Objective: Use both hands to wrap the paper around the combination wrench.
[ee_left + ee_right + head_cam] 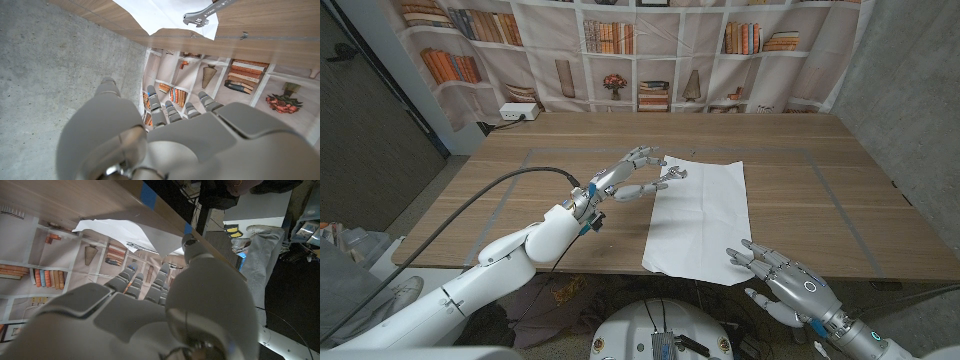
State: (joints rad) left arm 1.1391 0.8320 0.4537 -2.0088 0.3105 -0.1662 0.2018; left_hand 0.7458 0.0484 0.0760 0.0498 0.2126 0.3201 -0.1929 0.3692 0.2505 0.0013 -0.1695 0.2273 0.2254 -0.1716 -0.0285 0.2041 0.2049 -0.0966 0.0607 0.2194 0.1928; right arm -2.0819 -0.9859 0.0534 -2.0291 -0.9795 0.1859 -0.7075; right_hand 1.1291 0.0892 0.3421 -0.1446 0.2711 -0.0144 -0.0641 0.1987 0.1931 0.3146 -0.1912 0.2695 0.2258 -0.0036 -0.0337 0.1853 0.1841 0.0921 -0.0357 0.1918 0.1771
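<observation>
Steel wrench (672, 177) beside left hand (625, 178)

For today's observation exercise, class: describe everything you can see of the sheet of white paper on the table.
The paper is a plain white rectangular sheet lying flat and unfolded on the wooden table, its near edge at the table's front edge, slightly creased. The combination wrench, a silvery metal tool, lies at its far left corner, where the left hand hovers with fingers spread. The right hand reaches toward the near right corner; whether it touches cannot be told.
</observation>
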